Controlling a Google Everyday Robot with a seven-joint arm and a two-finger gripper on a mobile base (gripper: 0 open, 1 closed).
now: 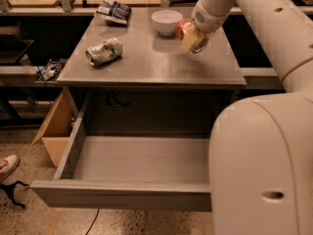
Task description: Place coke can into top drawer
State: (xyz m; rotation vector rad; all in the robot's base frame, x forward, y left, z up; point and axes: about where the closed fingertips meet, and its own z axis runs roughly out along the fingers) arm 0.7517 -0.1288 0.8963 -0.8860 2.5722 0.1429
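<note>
coke can (pixel 182 28): red, gripped in the gripper (pixel 191 40) over the back right part of the grey cabinet top (pixel 146 70), just right of the white bowl (pixel 166 21), partly hidden behind a tan finger. gripper closed on the can, reaching down from the big white arm (pixel 264 28) on the right. top drawer (pixel 122 195) below, pulled well out from the cabinet front, well apart from the can. on the left of the cabinet top, a crushed silver-green can (pixel 103 51) lying on its side. at the back left edge, a dark packet (pixel 113 11). left of the cabinet, an open cardboard box (pixel 56 126) on the speckled floor, and a shoe (pixel 7 165) at the picture's edge.
</note>
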